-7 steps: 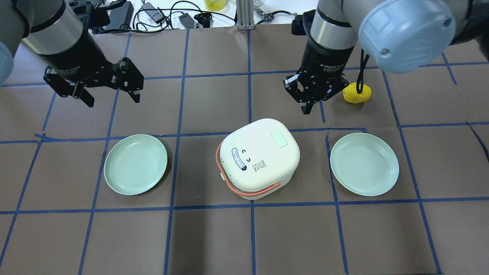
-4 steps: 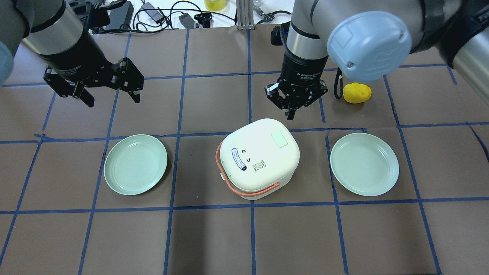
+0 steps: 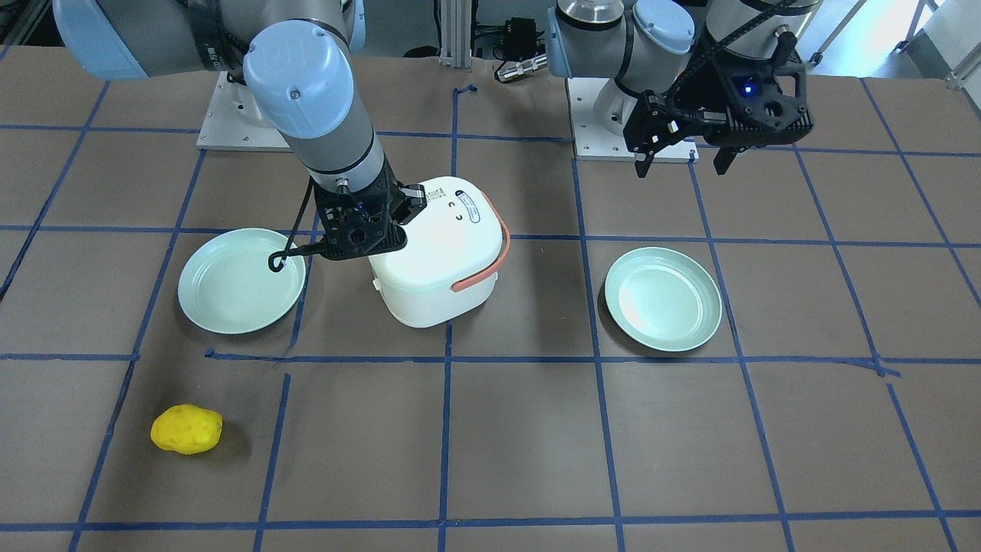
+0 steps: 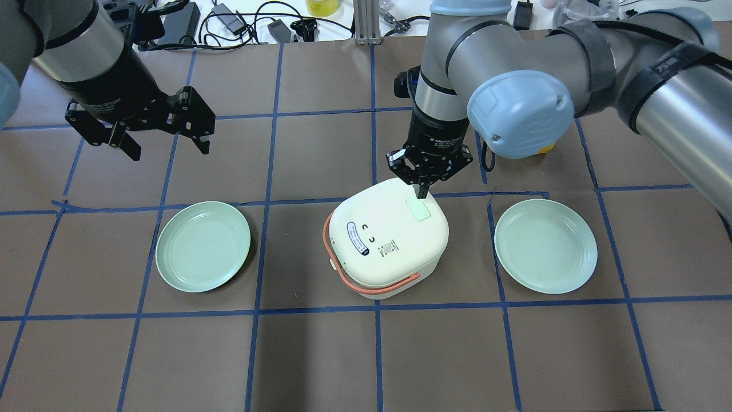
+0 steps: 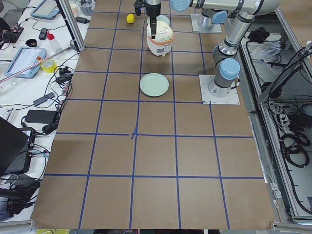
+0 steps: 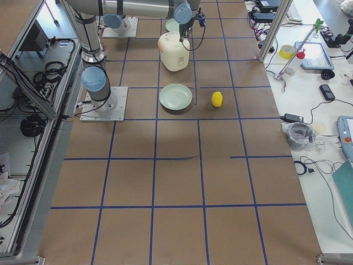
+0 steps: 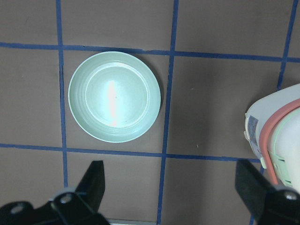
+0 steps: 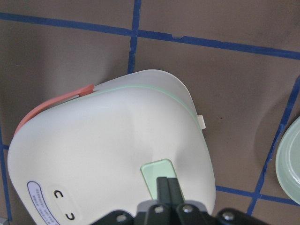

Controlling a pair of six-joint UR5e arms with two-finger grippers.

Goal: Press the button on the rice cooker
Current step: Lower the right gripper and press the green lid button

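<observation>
The white rice cooker (image 4: 389, 240) with an orange handle stands at the table's middle. A pale green button (image 4: 418, 209) sits on its lid. My right gripper (image 4: 421, 191) is shut and empty, pointing down, with its tips at the button's far edge. The right wrist view shows the shut fingertips (image 8: 168, 185) over the button (image 8: 157, 171). I cannot tell whether they touch it. My left gripper (image 4: 168, 150) is open and empty, held above the table at the far left. In the left wrist view it (image 7: 171, 187) hangs over bare table beside the left plate.
Two pale green plates flank the cooker, one on the left (image 4: 203, 246) and one on the right (image 4: 546, 246). A yellow lumpy object (image 3: 186, 429) lies beyond the right plate, mostly hidden by my right arm in the overhead view. Cables lie along the far edge (image 4: 240, 23).
My right gripper has moved left and toward the cooker, from beside the yellow object to over the lid's green button. The left arm has not moved.
</observation>
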